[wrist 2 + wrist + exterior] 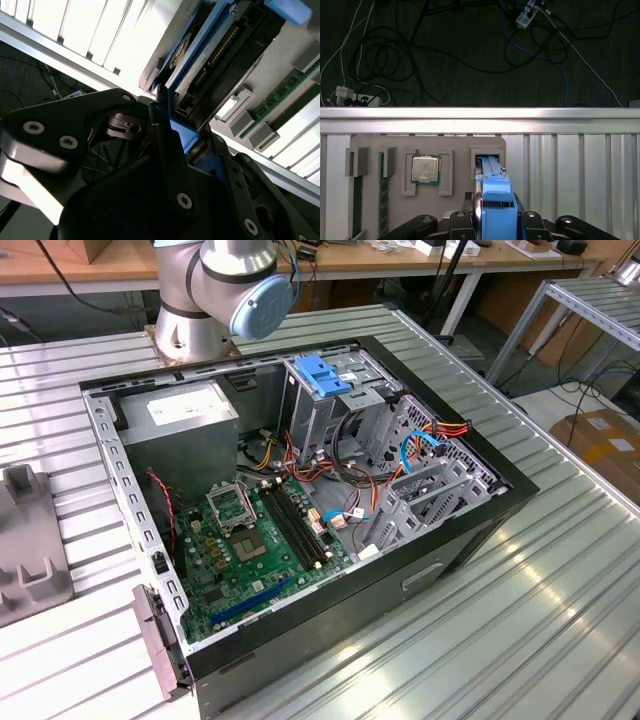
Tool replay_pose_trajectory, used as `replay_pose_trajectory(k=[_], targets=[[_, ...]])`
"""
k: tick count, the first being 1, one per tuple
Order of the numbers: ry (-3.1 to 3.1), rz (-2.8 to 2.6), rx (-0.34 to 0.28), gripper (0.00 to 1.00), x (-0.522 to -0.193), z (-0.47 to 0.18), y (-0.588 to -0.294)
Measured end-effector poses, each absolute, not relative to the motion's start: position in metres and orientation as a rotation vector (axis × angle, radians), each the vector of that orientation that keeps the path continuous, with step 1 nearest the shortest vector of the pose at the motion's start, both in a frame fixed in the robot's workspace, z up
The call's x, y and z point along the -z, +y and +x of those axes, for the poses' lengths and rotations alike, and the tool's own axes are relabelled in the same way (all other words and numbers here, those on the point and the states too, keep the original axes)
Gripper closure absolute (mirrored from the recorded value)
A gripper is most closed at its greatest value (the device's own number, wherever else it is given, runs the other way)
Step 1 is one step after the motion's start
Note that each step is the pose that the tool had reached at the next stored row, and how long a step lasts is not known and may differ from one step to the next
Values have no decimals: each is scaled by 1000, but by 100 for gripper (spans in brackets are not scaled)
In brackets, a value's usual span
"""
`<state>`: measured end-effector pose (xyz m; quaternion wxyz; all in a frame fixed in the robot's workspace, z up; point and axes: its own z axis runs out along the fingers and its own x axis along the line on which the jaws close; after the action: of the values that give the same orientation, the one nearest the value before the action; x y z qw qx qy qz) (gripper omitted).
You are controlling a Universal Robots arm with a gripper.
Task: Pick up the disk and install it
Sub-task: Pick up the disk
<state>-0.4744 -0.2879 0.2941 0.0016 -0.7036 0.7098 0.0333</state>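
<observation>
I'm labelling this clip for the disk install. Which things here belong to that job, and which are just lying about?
Job in hand:
- the disk
- the pincer, shut on the disk
- the open computer case

Lying about:
- processor chip
- memory stick
- floor cables

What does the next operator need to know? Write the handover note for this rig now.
Hand: looks shut on the disk, gripping its blue rail end in both wrist views.
Disk: on edge at its slot in the grey tray, beside the chip. Cannot tell if it has lifted clear of the slot.
Case: open on the table, with the drive cage standing upright inside.
Done: disk grasped.
Left: the disk is not yet at the case and not yet installed.
</observation>
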Motion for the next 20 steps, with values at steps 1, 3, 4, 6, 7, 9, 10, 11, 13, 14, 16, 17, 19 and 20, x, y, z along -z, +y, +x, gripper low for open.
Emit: replay_pose_trajectory(k=[1,3,4,6,7,9,10,11,13,14,16,17,19,20], targets=[[2226,-2207,-107,63,-295,-474,-288],[2225,-2206,-110,63,-295,-474,-287],[2223,-2204,-114,63,-295,-474,-287],[2221,-2202,-118,63,-295,-474,-287],[2220,-2201,-120,63,-295,-474,-287],[2219,-2200,-122,63,-296,-474,-287],[2219,-2200,-122,63,-298,-474,-287],[2219,-2200,-122,63,-299,-474,-287],[2219,-2200,-122,63,-303,-474,-287],[2219,-2200,-122,63,-304,-474,-287],[2219,-2200,-123,63,-306,-474,-287],[2218,-2200,-123,63,-307,-474,-287],[2218,-2199,-124,63,-310,-474,-287],[2217,-2199,-125,63,-311,-474,-287]])
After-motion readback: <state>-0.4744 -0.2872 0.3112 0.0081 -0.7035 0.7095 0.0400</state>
